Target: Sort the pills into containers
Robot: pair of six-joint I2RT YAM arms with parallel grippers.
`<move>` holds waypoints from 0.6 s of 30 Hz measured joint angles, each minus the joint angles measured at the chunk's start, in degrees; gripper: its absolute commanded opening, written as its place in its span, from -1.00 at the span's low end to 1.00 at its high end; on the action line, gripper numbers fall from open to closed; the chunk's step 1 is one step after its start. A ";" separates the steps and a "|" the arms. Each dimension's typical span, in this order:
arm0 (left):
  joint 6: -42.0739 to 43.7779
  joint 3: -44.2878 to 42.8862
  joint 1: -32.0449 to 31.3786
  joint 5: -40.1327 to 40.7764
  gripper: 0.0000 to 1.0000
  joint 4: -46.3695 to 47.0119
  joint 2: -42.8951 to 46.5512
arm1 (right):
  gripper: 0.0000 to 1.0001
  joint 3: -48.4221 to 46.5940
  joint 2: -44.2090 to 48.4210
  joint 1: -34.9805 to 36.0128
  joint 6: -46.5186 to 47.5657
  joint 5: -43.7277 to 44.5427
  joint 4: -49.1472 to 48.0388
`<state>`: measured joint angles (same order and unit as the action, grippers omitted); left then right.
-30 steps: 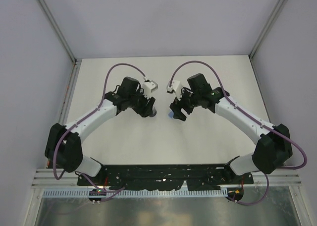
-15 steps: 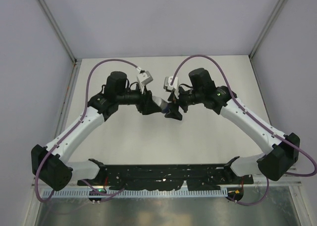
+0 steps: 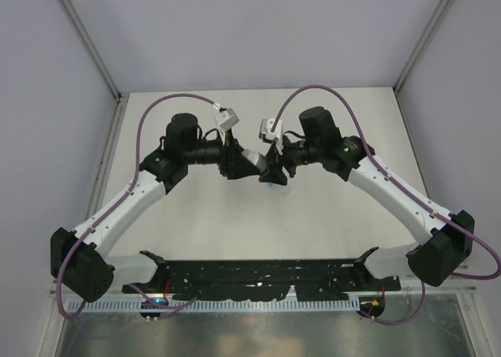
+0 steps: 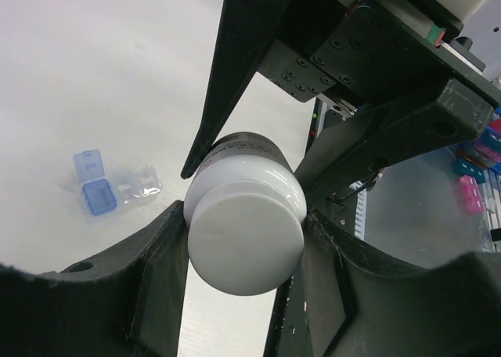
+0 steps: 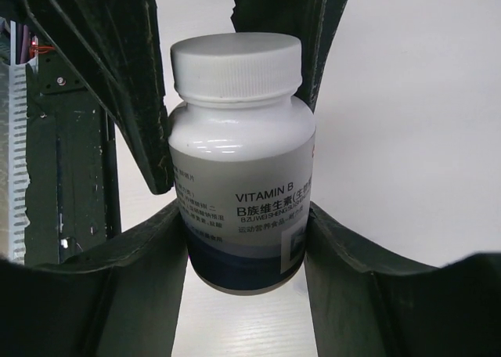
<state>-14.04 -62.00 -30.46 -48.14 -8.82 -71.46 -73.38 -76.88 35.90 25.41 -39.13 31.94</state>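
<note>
Both arms meet nose to nose above mid desk [image 3: 313, 216]. R pincer [image 5: 244, 212] is clamped on the vitamin bottle [image 5: 241, 138] at its body; L pincer [image 4: 246, 216] grips it just below its white cap [image 4: 246, 247]. Step, I judge: pass bottle from L to R. Best w/ axes in line, R holding firm, L letting go, no side pull or pills may spill. Fingers of both crowd the neck, so little room there; walls & desk edges well apart. Small blue & clear pill box lies on desk, off to one side.
</note>
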 measured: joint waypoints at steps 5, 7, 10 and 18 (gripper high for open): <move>-0.96 1.31 0.04 -0.26 -0.05 2.16 0.42 | -0.68 0.11 0.04 0.00 -0.33 0.02 0.00; -0.81 1.42 0.11 -0.39 0.53 2.32 0.55 | -0.78 0.11 0.04 0.02 -0.31 0.02 0.00; 1.07 1.44 0.09 -1.03 0.99 1.86 1.01 | -0.87 0.11 0.13 0.07 -0.13 0.00 0.13; 10.73 1.68 2.01 -3.69 0.99 -2.36 7.02 | -0.88 0.04 0.46 0.04 2.75 -0.87 5.07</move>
<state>-3.31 -60.31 -28.45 -51.83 -11.18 -64.45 -73.34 -76.42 35.94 28.16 -40.01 37.01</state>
